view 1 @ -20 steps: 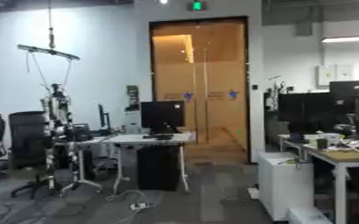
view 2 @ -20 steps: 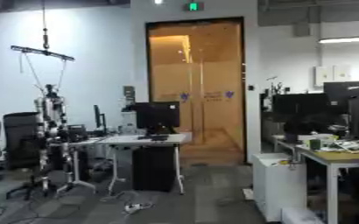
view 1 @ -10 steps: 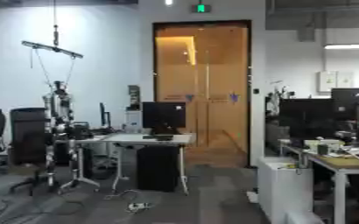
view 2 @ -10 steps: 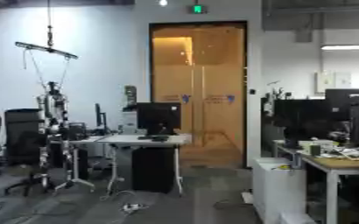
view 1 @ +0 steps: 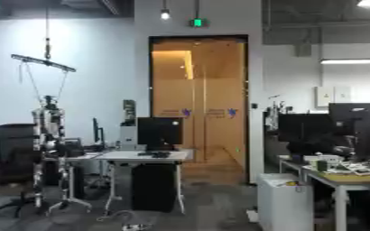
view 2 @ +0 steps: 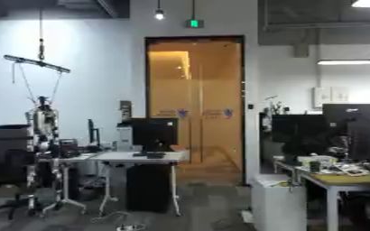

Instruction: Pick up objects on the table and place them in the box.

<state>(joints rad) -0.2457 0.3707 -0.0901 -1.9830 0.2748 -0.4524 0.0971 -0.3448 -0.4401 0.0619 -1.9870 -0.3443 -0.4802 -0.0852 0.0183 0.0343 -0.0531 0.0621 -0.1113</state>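
Looking: the head camera is facing straight out across an office, not down at any work surface.
Step in hand: judging by this view, no pick is under way; the robot is sitting at the very start, or between picks.
Hands: neither the left nor the right hand is showing in either eye view, so whether they are released, clenched or grasping anything cannot be told.
Task things: the table with the objects and the box are lying outside the view; where they are cannot be told.
Next move: the head is probably needing to tilt down until the table, the objects and the box come into sight, before either arm reaches.
Count, doorway: one orange-lit glass doorway (view 1: 198, 108), with one green sign (view 1: 196, 22) above it.
Count, desks: white desks (view 1: 133, 156) at the left carrying two dark monitors (view 1: 159, 131); one desk (view 1: 339, 177) at the right, cluttered.
Count, robot: one humanoid robot (view 1: 48, 135) hanging from a bar.
Count, chairs: two dark chairs (view 1: 14, 153) at the far left.
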